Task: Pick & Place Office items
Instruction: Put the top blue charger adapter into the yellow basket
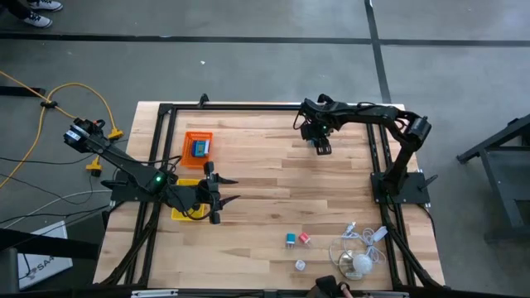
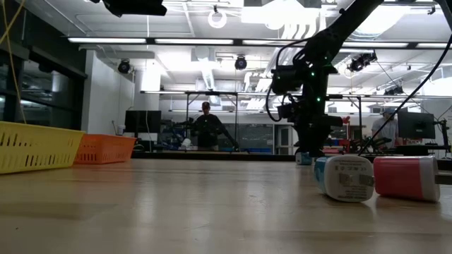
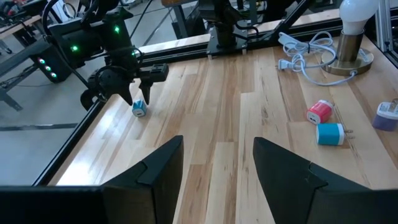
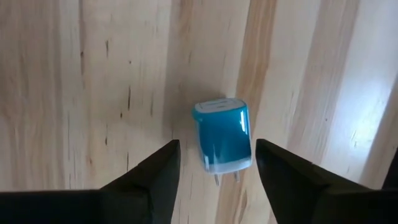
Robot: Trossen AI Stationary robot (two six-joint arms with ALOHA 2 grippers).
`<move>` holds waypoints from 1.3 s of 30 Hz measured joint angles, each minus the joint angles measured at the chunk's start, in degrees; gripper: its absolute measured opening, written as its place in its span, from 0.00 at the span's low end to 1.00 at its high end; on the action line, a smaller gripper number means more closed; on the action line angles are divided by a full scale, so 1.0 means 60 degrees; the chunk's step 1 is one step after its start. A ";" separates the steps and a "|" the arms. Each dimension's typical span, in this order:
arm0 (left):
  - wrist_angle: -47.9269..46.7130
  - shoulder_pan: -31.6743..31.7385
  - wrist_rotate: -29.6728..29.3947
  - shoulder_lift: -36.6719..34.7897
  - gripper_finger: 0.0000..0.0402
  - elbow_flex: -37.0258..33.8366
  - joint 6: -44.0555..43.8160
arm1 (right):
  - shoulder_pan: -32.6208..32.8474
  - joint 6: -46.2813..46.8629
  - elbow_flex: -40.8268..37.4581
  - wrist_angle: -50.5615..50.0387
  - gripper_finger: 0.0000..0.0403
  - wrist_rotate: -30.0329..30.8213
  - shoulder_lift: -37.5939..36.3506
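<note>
A blue plug-shaped block (image 4: 222, 142) lies flat on the wood toward the table's far edge. My right gripper (image 4: 216, 149) hovers over it, pointing down, open, with one finger on each side and not touching. The left wrist view shows that block (image 3: 139, 108) just below my right gripper (image 3: 140, 93). My left gripper (image 1: 230, 189) is open and holds nothing beside the yellow tray (image 1: 184, 212) at the table's left. Near the near edge lie a blue block (image 1: 291, 240), a pink block (image 1: 304, 238) and a pale block (image 1: 300, 265). The orange tray (image 1: 199, 136) holds a blue item (image 1: 200, 148).
A white cable bundle (image 1: 364, 240) and a round white piece (image 1: 360, 265) sit at the near right corner. A black frame rail (image 1: 248, 106) runs around the table. A person (image 2: 205, 127) stands far behind the table. Bare wood lies between the two arms.
</note>
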 joint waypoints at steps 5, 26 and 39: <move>0.0000 -0.0004 0.0000 0.0000 0.46 0.0000 -0.0003 | -0.0028 0.0066 -0.0012 -0.0009 0.45 0.0009 0.0000; -0.0003 -0.0004 0.0000 0.0000 0.46 0.0000 -0.0004 | -0.0028 0.0425 -0.0397 0.0501 0.43 -0.0259 0.0011; -0.0002 -0.0003 0.0000 0.0000 0.46 0.0000 0.0000 | -0.0028 0.0485 -0.0394 0.0532 0.43 -0.0156 0.0011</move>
